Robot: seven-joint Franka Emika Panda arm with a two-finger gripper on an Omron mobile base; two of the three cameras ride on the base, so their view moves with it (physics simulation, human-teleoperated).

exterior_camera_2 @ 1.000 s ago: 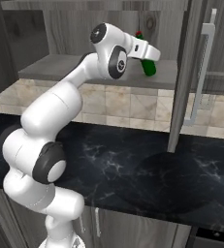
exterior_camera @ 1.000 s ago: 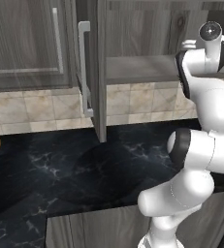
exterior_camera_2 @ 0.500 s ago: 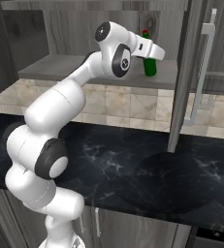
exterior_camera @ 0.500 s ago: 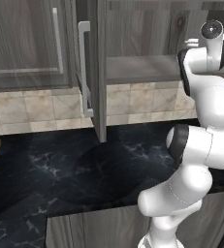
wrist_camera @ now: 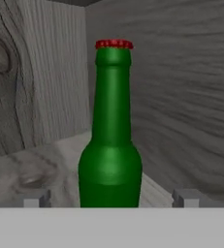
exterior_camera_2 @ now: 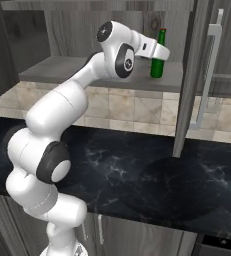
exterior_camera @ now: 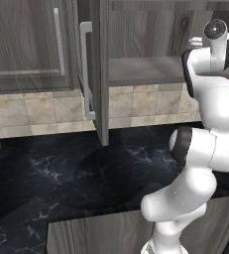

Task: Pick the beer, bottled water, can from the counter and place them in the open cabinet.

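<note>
One unlabelled beer stands upright in the open cabinet, jaws released around it.

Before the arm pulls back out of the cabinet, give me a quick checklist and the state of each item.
1. Beer upright on the cabinet shelf: ok.
2. Tool open, its fingertips apart from the bottle on both sides: ok.
3. Bottle set back from the shelf's front edge: ok in the right base view.
4. Cabinet door swung open, off the arm's way back: ok.
5. Bottled water and can located for the next pick: cannot tell.
</note>
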